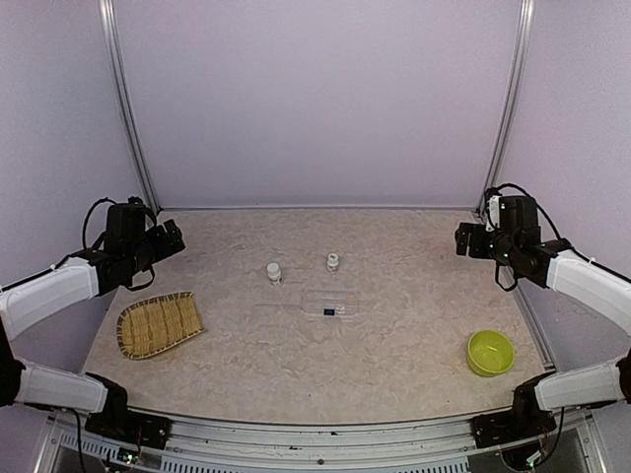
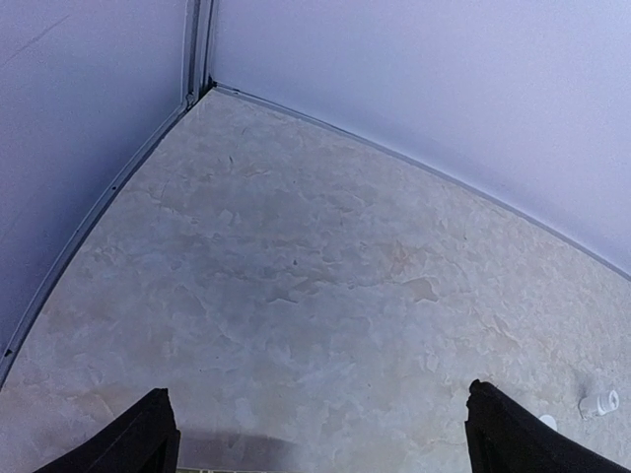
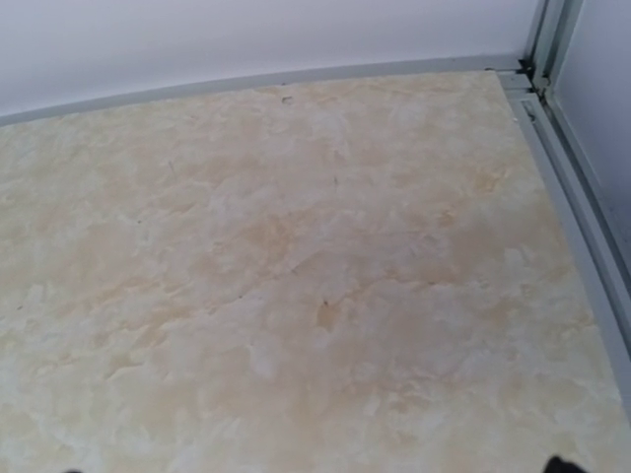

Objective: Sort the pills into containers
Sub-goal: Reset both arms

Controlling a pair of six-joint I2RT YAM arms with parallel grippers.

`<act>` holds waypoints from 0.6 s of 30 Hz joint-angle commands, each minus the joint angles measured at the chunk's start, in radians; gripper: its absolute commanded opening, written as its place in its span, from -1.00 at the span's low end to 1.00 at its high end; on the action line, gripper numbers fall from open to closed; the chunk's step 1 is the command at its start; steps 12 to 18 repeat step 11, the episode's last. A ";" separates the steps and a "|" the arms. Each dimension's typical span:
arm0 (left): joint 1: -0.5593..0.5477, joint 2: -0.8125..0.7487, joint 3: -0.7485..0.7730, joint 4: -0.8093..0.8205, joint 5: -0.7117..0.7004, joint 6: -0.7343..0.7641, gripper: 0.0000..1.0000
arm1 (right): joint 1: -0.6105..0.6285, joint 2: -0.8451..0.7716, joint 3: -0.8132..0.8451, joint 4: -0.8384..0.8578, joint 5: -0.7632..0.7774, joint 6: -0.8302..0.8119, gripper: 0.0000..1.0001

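While left end effector and right end effector gape, containers box lies left-right.

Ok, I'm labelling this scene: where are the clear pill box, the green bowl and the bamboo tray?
clear pill box (image 1: 340,299): top view, a bare clear part.
green bowl (image 1: 490,351): top view, its bare inside.
bamboo tray (image 1: 158,325): top view, its woven middle.
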 commanded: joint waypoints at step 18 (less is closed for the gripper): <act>0.005 -0.018 -0.012 0.028 0.024 -0.015 0.97 | -0.011 -0.026 0.000 -0.013 0.027 0.015 1.00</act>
